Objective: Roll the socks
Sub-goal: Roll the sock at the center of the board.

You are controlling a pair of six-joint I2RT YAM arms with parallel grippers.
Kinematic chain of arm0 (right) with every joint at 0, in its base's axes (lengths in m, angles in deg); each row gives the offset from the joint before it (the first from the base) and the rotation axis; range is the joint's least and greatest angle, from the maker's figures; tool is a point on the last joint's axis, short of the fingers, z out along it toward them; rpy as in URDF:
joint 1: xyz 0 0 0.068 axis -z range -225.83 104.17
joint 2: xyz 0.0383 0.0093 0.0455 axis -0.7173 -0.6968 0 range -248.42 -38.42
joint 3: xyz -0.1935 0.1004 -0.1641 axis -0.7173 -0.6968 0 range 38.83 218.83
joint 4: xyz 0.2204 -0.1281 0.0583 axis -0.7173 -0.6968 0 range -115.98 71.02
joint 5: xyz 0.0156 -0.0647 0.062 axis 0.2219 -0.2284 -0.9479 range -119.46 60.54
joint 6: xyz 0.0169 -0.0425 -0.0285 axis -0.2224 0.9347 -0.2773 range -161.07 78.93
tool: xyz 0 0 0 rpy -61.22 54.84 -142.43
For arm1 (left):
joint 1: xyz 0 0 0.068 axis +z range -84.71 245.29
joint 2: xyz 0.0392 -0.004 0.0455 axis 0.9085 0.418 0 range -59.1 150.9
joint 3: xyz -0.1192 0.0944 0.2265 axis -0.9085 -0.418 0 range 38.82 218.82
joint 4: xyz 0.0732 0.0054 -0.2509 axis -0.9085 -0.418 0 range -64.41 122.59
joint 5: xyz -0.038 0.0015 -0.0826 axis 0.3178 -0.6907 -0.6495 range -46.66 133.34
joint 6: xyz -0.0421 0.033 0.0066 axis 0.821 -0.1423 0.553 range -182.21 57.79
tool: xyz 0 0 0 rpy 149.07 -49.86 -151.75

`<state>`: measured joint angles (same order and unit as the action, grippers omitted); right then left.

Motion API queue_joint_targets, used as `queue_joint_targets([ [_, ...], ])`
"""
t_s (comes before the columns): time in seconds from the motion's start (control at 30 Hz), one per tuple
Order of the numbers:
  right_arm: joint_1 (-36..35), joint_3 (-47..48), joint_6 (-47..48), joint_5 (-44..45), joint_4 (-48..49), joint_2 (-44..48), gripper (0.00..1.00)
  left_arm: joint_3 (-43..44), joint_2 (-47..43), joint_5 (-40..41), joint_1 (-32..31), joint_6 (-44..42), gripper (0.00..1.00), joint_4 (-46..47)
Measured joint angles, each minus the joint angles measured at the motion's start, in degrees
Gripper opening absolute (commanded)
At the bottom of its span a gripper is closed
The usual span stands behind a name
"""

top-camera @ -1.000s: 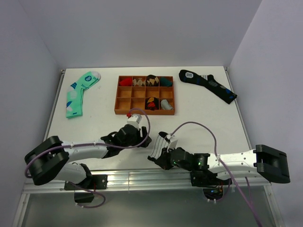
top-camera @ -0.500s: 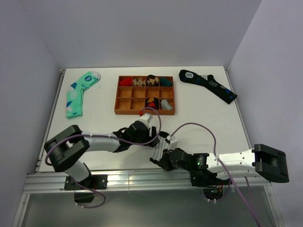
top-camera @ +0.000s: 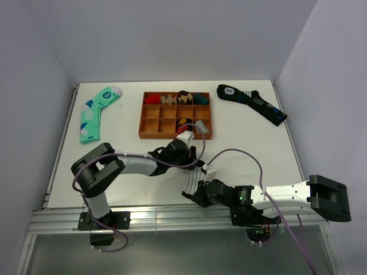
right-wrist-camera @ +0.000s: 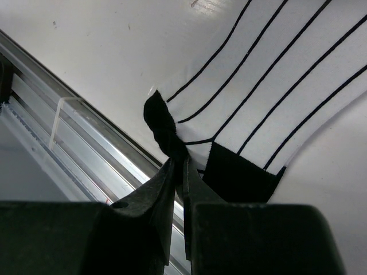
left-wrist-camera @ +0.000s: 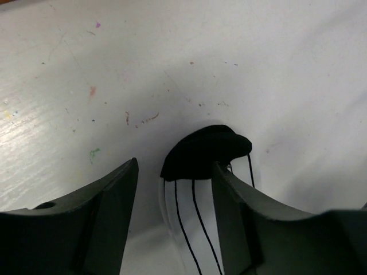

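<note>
The socks show as one short white sock [top-camera: 193,174] with thin black stripes, lying near the table's front edge. In the left wrist view its black end [left-wrist-camera: 203,152] sits between my left gripper's fingers [left-wrist-camera: 109,217]. My left gripper [left-wrist-camera: 176,166] is open and straddles that end; the right finger is close against the fabric. At the sock's other end, my right gripper [right-wrist-camera: 179,163] is shut on a bunched black edge [right-wrist-camera: 163,129], beside a black patch [right-wrist-camera: 238,175]. From above, the left gripper [top-camera: 189,161] is just beyond the right gripper [top-camera: 198,192].
A wooden compartment tray [top-camera: 141,121] holding rolled socks stands at the back centre. A mint green sock [top-camera: 96,112] lies at the back left, a long black sock [top-camera: 252,102] at the back right. The aluminium rail [right-wrist-camera: 86,137] of the front edge runs beside the right gripper.
My left arm has moved a short way right to the striped sock, and its jaws now straddle the black end. The right gripper stays clamped on the sock in the same place.
</note>
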<state>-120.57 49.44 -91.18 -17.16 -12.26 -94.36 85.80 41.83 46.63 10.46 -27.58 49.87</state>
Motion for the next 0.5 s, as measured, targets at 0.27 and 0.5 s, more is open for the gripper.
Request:
queue_joint_targets([
  [0.27,0.0,0.0,0.02,0.0,-0.02,0.13,0.11,0.52,1.53,-0.02,0.9,-0.52,0.38,0.87],
  [0.5,0.0,0.0,0.02,0.02,-0.04,0.13,0.1,0.52,2.84,-0.7,1.64,0.28,0.0,2.58],
])
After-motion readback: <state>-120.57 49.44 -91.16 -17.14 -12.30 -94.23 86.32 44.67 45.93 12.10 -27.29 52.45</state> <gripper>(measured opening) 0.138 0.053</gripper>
